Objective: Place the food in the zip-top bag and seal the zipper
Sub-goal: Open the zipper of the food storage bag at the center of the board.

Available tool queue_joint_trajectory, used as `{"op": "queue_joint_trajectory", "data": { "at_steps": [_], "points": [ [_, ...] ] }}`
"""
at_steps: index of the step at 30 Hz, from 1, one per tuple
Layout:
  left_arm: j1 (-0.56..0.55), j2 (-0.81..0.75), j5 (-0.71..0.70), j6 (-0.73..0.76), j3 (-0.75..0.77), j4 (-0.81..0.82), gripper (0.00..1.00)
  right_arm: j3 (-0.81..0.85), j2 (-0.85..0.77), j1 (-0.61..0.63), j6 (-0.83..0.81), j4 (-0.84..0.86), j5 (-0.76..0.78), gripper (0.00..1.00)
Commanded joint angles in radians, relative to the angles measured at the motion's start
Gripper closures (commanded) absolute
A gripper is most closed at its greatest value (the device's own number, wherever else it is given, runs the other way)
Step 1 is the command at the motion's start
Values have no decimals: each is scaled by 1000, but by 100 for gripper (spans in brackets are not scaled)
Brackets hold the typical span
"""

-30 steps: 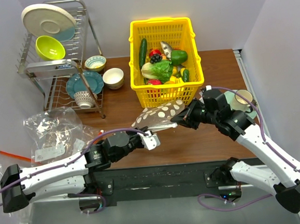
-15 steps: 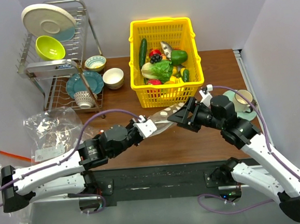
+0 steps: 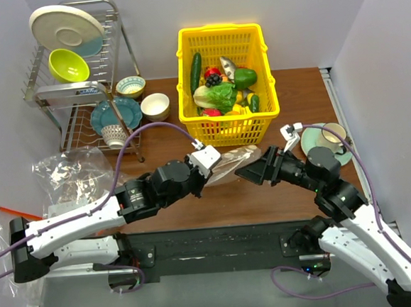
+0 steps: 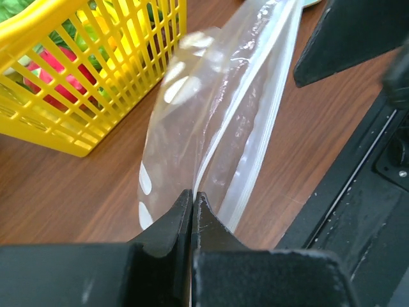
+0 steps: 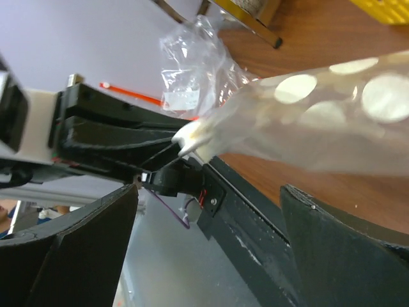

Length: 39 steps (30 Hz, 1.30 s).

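The zip-top bag [image 3: 236,158] hangs well above the table in front of the yellow basket [image 3: 228,127]; it is clear with white dots. My left gripper [image 3: 215,168] is shut on its near edge. In the left wrist view the jaws [image 4: 192,195] pinch the bag [image 4: 198,121] beside the zipper [image 4: 259,137]. My right gripper [image 3: 255,169] stands open just right of the bag, holding nothing. From the right wrist, the dotted bag [image 5: 332,115] stretches above the wide-open fingers [image 5: 83,249]. The food [image 3: 222,92] lies in the basket. I see nothing inside the bag.
A dish rack [image 3: 78,78] with plates and bowls stands at the back left, with two bowls [image 3: 155,106] beside it. Plain clear bags [image 3: 72,179] lie at the left edge. A cup on a saucer [image 3: 332,138] sits at the right.
My right gripper opened, let go of the bag and stayed close to it. My left gripper lifted the bag a little.
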Motion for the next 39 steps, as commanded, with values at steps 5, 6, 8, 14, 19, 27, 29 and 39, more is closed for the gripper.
{"op": "queue_joint_trajectory", "data": {
  "at_steps": [5,6,8,14,19,27,29,39],
  "points": [
    [-3,-15,14,-112,93,-29,100,69,30,5,-71,-4,-1,14],
    [-3,-12,22,-120,106,-31,100,64,40,5,-64,9,-11,20],
    [-3,-9,33,-140,116,-40,100,63,67,5,-47,44,-27,25],
    [-3,-24,60,-160,121,-42,100,81,136,11,-35,92,-44,29],
    [-5,-41,97,-169,113,-28,100,97,172,49,-41,90,-13,29],
    [-5,-85,165,-225,81,61,100,126,208,98,-58,59,62,36],
    [-3,-84,159,-236,81,58,100,147,233,126,-59,52,77,39],
    [-3,-113,80,-316,78,9,100,196,293,223,-62,33,179,68]
  ]
}}
